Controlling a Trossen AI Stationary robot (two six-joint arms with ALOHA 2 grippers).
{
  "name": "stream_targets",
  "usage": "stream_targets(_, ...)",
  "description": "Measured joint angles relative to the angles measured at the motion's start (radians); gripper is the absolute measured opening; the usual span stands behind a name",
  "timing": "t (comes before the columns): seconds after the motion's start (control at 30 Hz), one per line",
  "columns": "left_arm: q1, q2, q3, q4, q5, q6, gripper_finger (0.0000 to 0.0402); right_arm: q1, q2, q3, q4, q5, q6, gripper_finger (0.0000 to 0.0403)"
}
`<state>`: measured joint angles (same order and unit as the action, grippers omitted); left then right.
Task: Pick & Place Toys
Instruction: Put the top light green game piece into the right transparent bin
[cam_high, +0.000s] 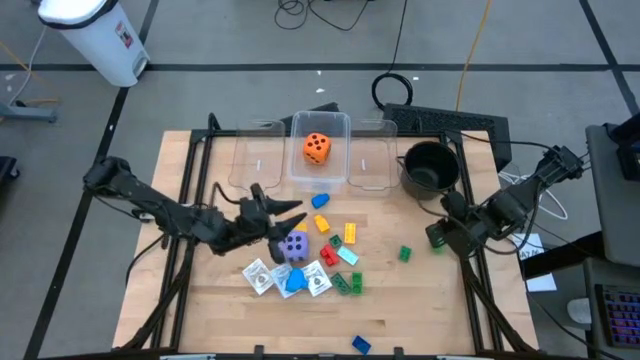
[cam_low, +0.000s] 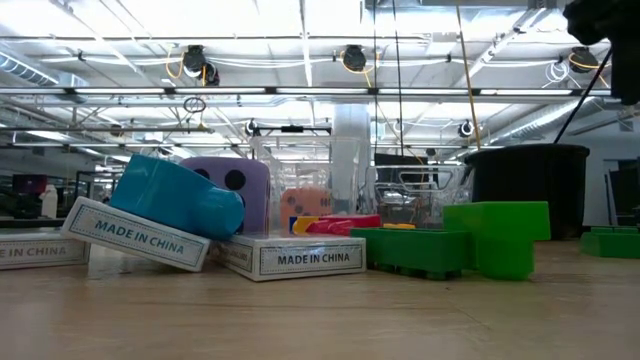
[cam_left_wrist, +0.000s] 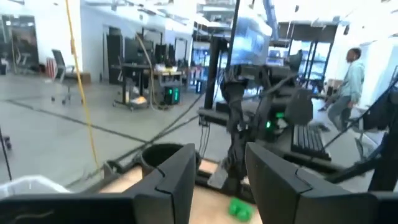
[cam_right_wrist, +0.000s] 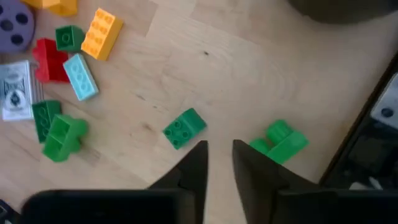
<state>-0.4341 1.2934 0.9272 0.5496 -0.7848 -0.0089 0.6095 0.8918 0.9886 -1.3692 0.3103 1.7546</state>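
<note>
One orange die (cam_high: 317, 147) sits binned; bricks (cam_high: 349, 256), cards (cam_high: 259, 276), purple die (cam_high: 294, 246) remain on the surface (cam_high: 420, 310). Both tools (cam_left_wrist: 216, 180) (cam_right_wrist: 217, 163) slightly parted, empty.

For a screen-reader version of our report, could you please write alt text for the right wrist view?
The right gripper, fingers slightly apart and empty, hangs over the wooden table between two green bricks. Farther off lie a yellow brick, a light blue brick, a red brick, more green bricks and a playing card.
</note>
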Motion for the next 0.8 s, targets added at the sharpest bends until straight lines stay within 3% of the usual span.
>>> stream_targets(0.23, 0.017, -0.055, -0.001, -0.149, 0.008, -0.013, 0.0145, 0.003, 0.021, 0.000, 0.070, -0.070, 0.061, 0.0180)
stream_targets(0.37, 0.022, -0.072, -0.002, -0.240, 0.008, -0.046, 0.0145, 0.032, 0.038, -0.002, 0.059, -0.106, 0.124, 0.0213)
stream_targets(0.57, 0.038, -0.071, -0.002, -0.282, 0.009, -0.065, 0.0145, 0.093, 0.055, -0.071, 0.075, -0.133, 0.285, 0.0226)
stream_targets(0.8, 0.055, -0.071, -0.002, -0.291, 0.008, -0.083, 0.0145, 0.111, 0.058, -0.147, 0.087, -0.134, 0.369, 0.0211)
